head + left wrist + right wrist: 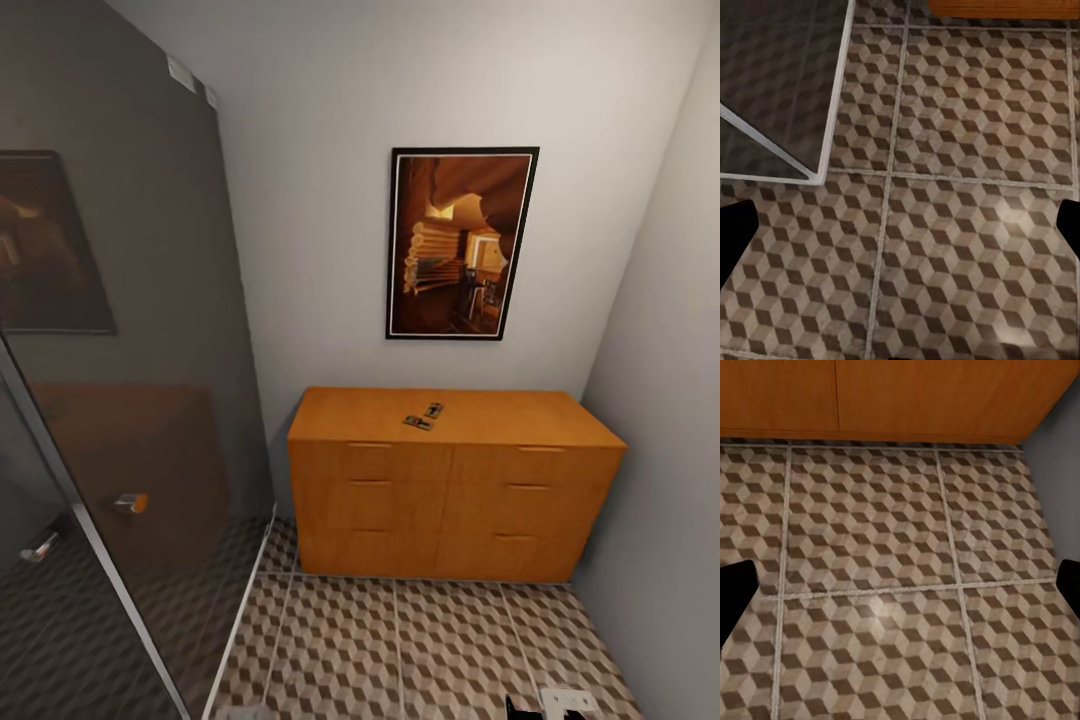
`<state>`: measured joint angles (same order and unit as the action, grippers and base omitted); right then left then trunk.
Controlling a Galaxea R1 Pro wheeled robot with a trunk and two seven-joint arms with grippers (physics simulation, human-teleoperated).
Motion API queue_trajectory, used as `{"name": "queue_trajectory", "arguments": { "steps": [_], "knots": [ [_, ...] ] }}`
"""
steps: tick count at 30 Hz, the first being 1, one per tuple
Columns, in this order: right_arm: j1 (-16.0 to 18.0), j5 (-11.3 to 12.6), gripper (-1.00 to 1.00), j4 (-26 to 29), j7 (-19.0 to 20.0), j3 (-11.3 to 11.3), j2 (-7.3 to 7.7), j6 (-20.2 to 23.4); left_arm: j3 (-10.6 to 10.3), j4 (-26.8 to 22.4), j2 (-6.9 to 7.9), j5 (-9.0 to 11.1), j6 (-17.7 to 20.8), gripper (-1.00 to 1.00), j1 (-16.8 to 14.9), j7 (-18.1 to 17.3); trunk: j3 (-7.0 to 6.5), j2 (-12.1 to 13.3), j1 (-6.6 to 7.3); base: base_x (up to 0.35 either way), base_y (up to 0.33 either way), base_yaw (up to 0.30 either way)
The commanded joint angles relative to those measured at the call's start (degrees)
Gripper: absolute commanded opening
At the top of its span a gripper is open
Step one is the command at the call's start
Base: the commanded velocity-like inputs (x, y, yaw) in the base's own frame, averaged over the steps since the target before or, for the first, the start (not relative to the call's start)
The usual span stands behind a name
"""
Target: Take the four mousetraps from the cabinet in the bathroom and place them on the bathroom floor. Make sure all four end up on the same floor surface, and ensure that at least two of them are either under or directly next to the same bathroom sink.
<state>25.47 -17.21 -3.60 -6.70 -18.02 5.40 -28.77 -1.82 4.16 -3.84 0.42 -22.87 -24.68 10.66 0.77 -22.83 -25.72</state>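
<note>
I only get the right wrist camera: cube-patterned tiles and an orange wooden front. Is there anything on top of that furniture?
Observer: Yes. Two small flat mousetraps lie close together on top of the low orange-brown wooden cabinet.
Operator: What's on the wall above it?
Observer: A black-framed picture in brown tones hangs there.
Operator: And off to the side?
Observer: A tall dark glass panel stands to the cabinet's left in the head view.

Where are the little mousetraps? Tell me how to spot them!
Find the orange-brown cabinet against the back wall, under the framed picture. On its flat top, near the middle, lie two small dark mousetraps close together. They are the only things on the wood, tiny and dark against the orange.
</note>
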Motion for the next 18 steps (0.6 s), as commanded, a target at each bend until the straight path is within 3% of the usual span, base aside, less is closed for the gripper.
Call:
{"name": "queue_trajectory", "arguments": {
  "steps": [1, 18],
  "knots": [
    [0.11, -0.62, 1.00, -0.27, -0.42, -0.25, 0.04, -0.32, -0.20, 0.25, -0.02, 0.04, -0.36, 1.00, -0.10, 0.27, 0.08, -0.09, -0.06, 0.300, 0.000, 0.000],
    [0.11, -0.63, 1.00, -0.28, -0.42, -0.23, 0.00, -0.32, -0.20, 0.27, 0.01, 0.02, -0.33, 1.00, -0.10, 0.32, 0.08, -0.09, -0.06, 0.324, 0.000, 0.000]
  ]
}}
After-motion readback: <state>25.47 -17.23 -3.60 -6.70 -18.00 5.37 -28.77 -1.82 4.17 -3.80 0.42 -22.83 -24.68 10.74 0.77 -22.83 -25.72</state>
